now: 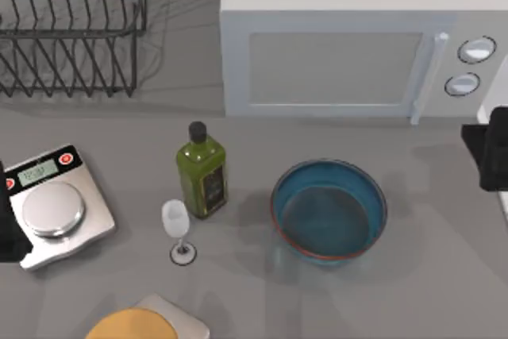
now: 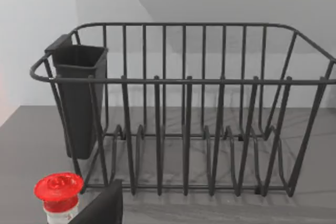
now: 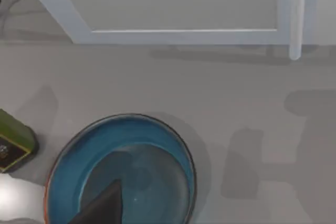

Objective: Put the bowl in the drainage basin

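The bowl (image 1: 329, 210) sits upright on the table (image 1: 429, 275), right of the green bottle (image 1: 202, 171), in front of the microwave (image 1: 349, 45). The right gripper (image 1: 486, 156) hangs at the table's right edge, the left gripper (image 1: 9, 224) at its left edge by the scale (image 1: 55, 206); I cannot tell either claw's state. Farthest back left stands the wire drainage basin (image 1: 71, 21).

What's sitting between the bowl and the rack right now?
In the top view, the green bottle stands roughly on the line from the bowl to the rack. Beyond it the counter is bare.

Green bottle (image 1: 202, 171), wine glass (image 1: 177, 223), scale (image 1: 54, 210), microwave (image 1: 341, 53)
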`<act>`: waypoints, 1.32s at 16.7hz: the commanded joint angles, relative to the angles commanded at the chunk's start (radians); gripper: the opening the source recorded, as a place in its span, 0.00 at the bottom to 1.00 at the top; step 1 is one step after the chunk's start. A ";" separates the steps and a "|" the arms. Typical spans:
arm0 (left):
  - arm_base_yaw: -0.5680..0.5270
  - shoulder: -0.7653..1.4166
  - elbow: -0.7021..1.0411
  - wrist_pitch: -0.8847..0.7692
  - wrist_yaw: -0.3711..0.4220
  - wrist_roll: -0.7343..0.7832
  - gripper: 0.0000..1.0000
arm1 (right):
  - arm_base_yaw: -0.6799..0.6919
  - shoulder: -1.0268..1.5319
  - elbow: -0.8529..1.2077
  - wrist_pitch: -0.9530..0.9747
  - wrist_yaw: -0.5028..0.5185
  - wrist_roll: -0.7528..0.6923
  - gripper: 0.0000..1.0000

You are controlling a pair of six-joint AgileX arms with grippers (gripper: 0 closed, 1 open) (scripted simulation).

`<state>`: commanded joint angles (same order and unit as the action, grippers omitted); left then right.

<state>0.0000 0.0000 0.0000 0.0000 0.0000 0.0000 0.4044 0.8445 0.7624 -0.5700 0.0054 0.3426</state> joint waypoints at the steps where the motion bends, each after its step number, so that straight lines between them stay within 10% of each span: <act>1: 0.000 0.000 0.000 0.000 0.000 0.000 1.00 | 0.027 0.109 0.083 -0.069 0.002 0.031 1.00; 11: 0.000 0.000 0.000 0.000 0.000 0.000 1.00 | 0.126 0.961 0.730 -0.615 -0.001 0.197 1.00; 22: 0.000 0.000 0.000 0.000 0.000 0.000 1.00 | 0.121 1.053 0.759 -0.629 -0.004 0.198 1.00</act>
<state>0.0000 0.0000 0.0000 0.0000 0.0000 0.0000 0.5255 1.8971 1.5209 -1.1987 0.0011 0.5407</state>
